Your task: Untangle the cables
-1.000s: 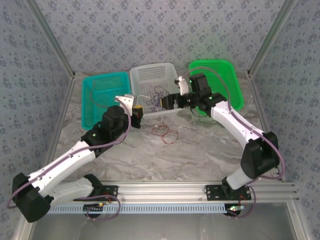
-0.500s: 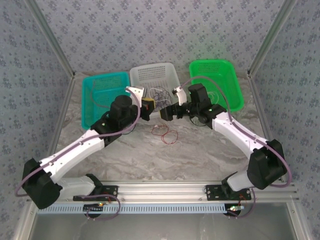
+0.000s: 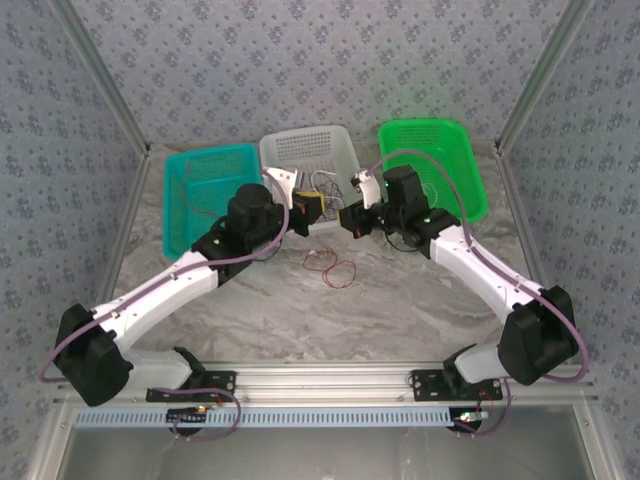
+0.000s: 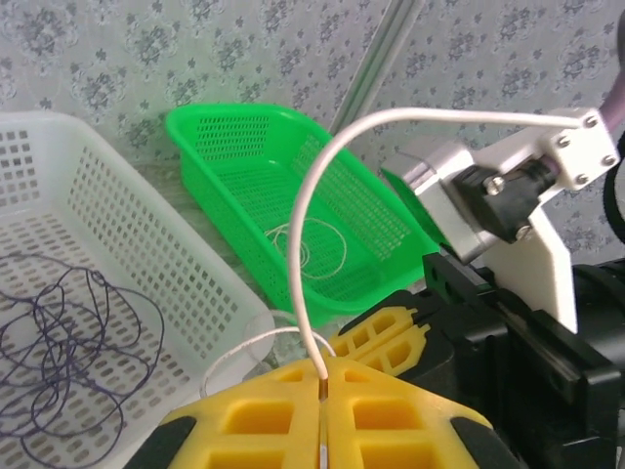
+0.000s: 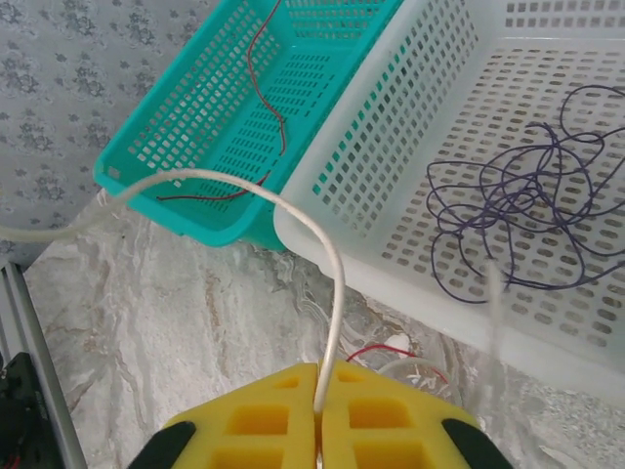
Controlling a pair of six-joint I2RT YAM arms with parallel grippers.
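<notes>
Right wrist | whitish cable (image 5: 333, 303) arched | purple cable (image 5: 508, 195) looped | basket (image 5: 391, 147) perforated

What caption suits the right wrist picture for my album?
Right gripper shut on a whitish cable; purple cables lie in the white basket beyond.

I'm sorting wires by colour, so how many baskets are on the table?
3: a teal basket on the left, a white basket in the middle, a green basket on the right, in a row at the far side. None looks hidden.
</notes>
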